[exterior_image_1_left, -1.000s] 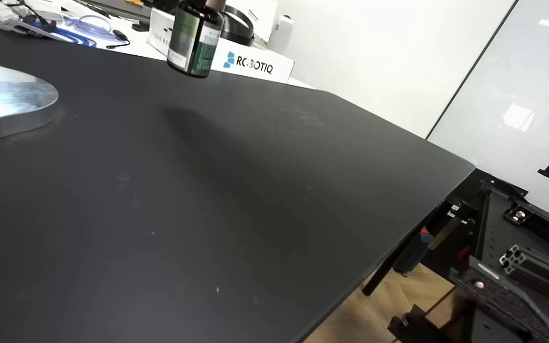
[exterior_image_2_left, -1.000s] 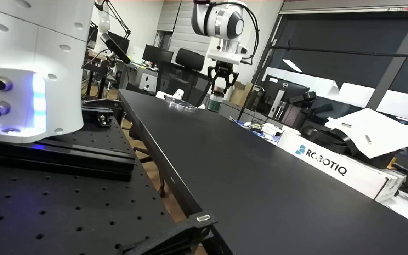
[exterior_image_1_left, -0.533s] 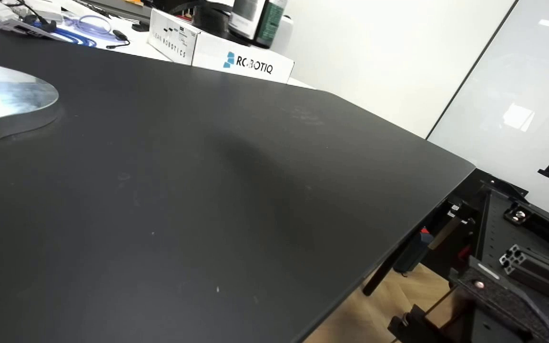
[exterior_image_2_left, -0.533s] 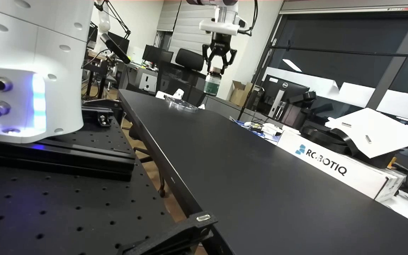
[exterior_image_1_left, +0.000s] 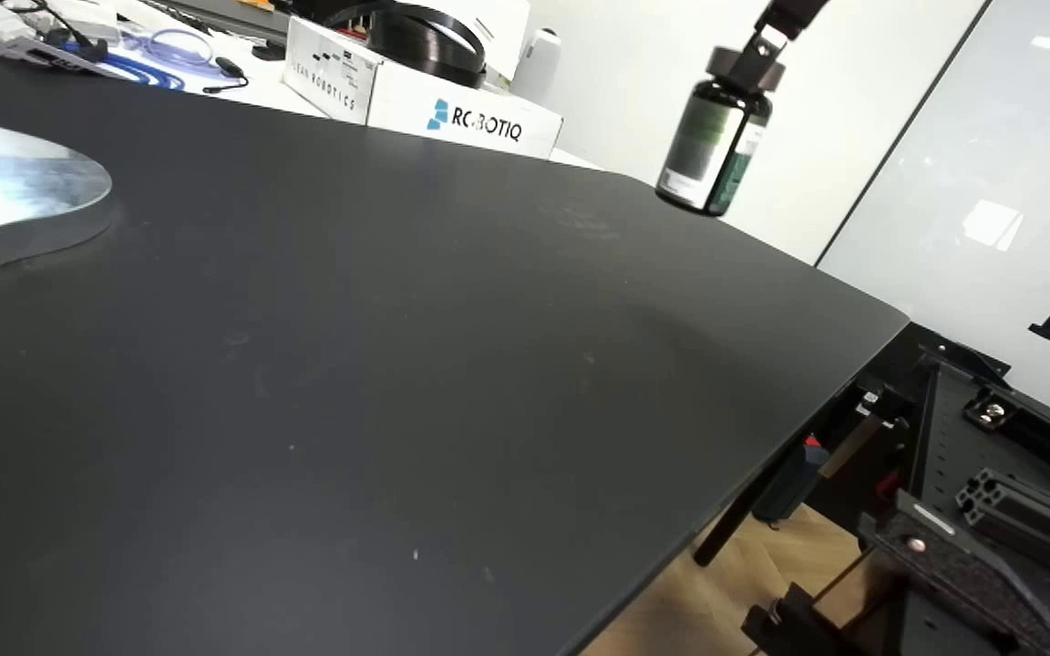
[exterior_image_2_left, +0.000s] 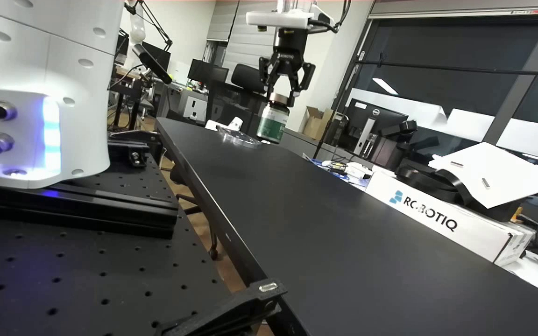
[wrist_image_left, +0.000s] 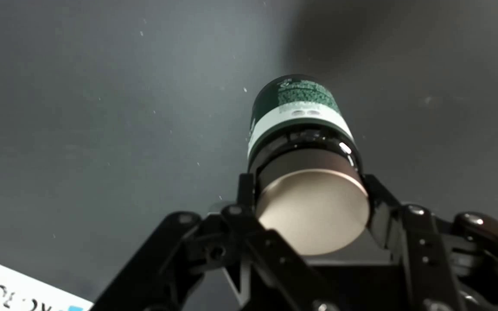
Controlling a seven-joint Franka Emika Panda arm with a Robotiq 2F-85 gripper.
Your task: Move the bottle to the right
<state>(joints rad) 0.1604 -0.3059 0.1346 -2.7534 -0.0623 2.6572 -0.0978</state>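
The bottle is small and dark green, with a pale label band and a brownish metallic cap. It hangs in the air above the black table in both exterior views [exterior_image_1_left: 705, 155] [exterior_image_2_left: 272, 123]. It also shows in the wrist view [wrist_image_left: 298, 110], cap toward the camera. My gripper [exterior_image_2_left: 280, 97] is shut on the bottle's cap, one finger on each side, as the wrist view [wrist_image_left: 311, 194] shows. The bottle is slightly tilted in the exterior views, and its base is apart from the tabletop. A dark shadow lies on the table beyond it in the wrist view.
The black table [exterior_image_1_left: 379, 383] spreads below. A clear plate with a curved edge [exterior_image_1_left: 24, 196] lies on it, seen only in an exterior view [exterior_image_2_left: 238, 138]. A white ROBOTIQ box [exterior_image_2_left: 418, 212] stands along the table's far side. Cables [exterior_image_1_left: 151, 64] lie near it.
The gripper carried the bottle rightward across an exterior view, rising first and then coming lower. In another exterior view both look larger, so nearer that camera. The grip is unchanged.
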